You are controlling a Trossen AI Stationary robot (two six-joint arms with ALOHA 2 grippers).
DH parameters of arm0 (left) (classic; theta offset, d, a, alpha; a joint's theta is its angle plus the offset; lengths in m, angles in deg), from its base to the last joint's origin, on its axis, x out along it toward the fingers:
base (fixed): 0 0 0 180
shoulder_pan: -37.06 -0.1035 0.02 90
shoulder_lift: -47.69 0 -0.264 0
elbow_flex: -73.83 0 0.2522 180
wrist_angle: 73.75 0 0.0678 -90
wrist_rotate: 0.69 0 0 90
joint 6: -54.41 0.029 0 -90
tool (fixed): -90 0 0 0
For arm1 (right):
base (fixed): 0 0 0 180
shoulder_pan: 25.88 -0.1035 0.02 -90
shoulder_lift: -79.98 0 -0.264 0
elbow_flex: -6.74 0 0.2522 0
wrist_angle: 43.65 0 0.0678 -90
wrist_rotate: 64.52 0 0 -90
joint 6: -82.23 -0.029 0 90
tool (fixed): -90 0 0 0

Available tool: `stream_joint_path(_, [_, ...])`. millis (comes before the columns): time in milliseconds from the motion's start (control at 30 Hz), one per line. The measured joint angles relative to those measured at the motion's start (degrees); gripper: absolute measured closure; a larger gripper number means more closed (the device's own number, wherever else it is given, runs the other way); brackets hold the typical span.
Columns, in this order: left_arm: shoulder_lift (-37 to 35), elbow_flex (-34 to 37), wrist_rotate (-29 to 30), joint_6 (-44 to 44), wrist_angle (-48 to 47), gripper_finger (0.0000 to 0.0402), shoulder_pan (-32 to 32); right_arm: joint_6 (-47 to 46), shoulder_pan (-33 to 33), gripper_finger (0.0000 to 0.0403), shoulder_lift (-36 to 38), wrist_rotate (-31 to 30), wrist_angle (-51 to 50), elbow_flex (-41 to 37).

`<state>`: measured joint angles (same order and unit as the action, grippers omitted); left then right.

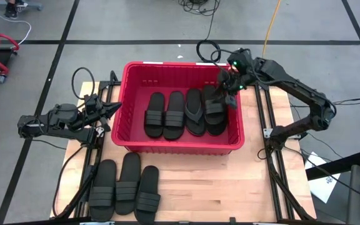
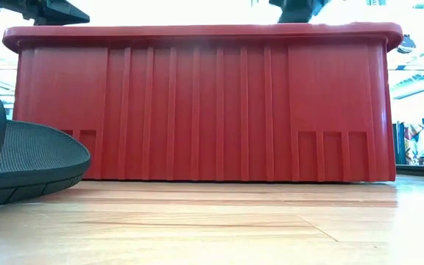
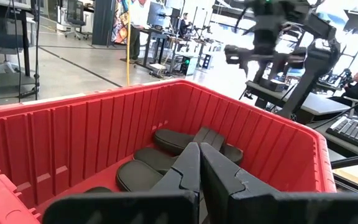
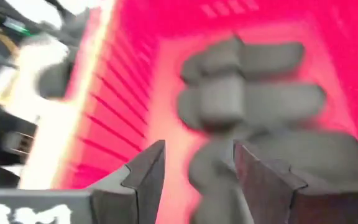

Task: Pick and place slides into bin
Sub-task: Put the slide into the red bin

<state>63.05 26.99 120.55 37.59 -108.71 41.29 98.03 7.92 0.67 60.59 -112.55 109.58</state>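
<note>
While my right gripper [image 1: 229,94] hangs open over the red slotted bin [image 1: 127,94], three matte black slides [image 1: 185,113] and one black flip-flop lie inside. Three ribbed-strap slides [image 1: 124,185] wait on the wooden table [image 1: 230,187]; my left gripper [image 1: 112,110] sits closed outside the bin's wall.

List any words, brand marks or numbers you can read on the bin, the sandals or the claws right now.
None can be read.
Red bin: plain slotted walls, no label showing.
Sandals in the bin and on the table: no brand mark visible.
Right claw: white marks on its body at the frame's lower corner, too blurred to read.
Left claw: no markings visible.
</note>
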Motion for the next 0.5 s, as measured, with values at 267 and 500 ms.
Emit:
stream_joint_path(267, [0.0, 0.0, 0.1, -0.5, 0.0, 0.0394, 0.0, 1.0, -11.5, 0.0225, 3.3, 12.6, 10.4, 0.0])
stream_joint_path(500, [0.0, 0.0, 0.1, 0.0, 0.0, 0.0394, 0.0, -4.2, -26.2, 0.0322, 2.5, 6.7, 14.7, 0.0])
